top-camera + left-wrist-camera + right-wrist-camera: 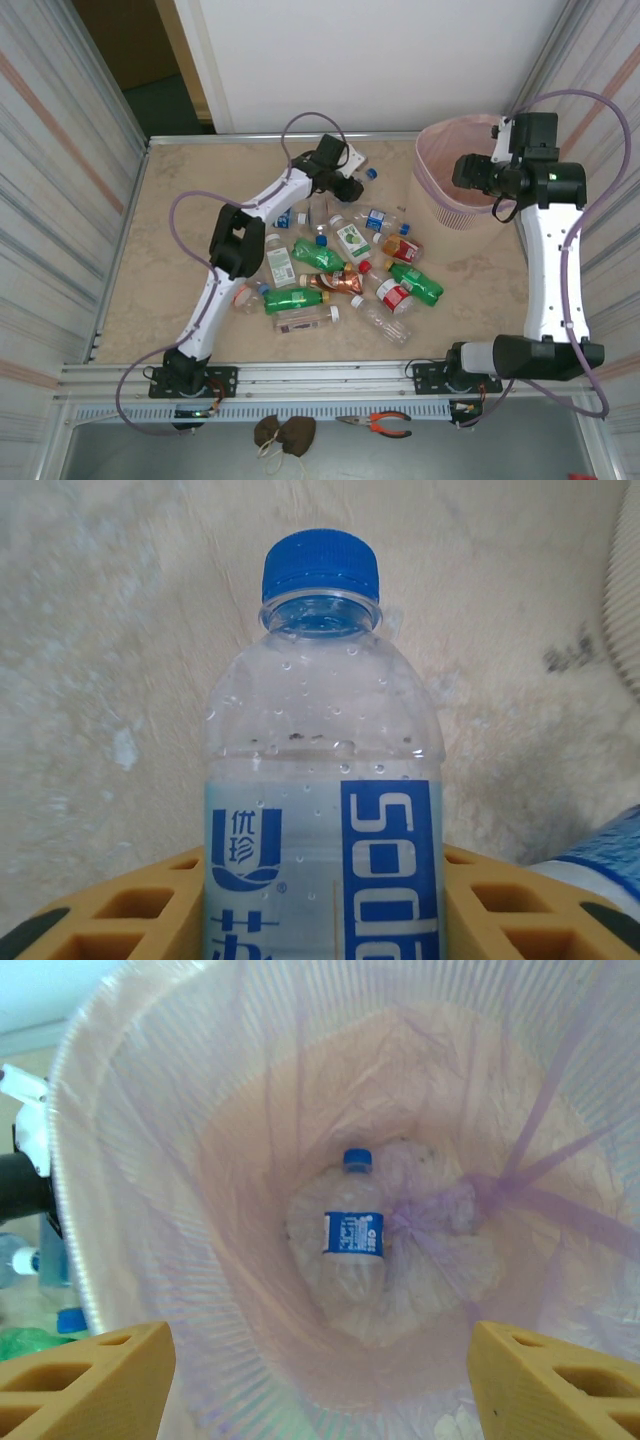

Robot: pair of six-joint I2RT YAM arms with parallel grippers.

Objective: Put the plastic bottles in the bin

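Left hand (320, 900) is clenched on the soda bottle (320, 750), fingers (130, 920) on the label and blue cap pointing away. In the top view that's upper centre, just left of the bin (440, 212). Right hand (320, 1360) hangs spread and empty over the bin mouth, with a blue-label bottle (352, 1235) lying at the bottom.

Risks for you:
- The right hand blocks the drop zone. Swing the left across now and you'd likely clip it, so clear it first.
- The grip is on slick label over thin wall (droplets inside too), so a fast swing could let it pivot or slip.
- Catch the rim and the bin could shift.
- Carry low and you could scatter the pile of bottles (330, 270) mid-table (180, 230).
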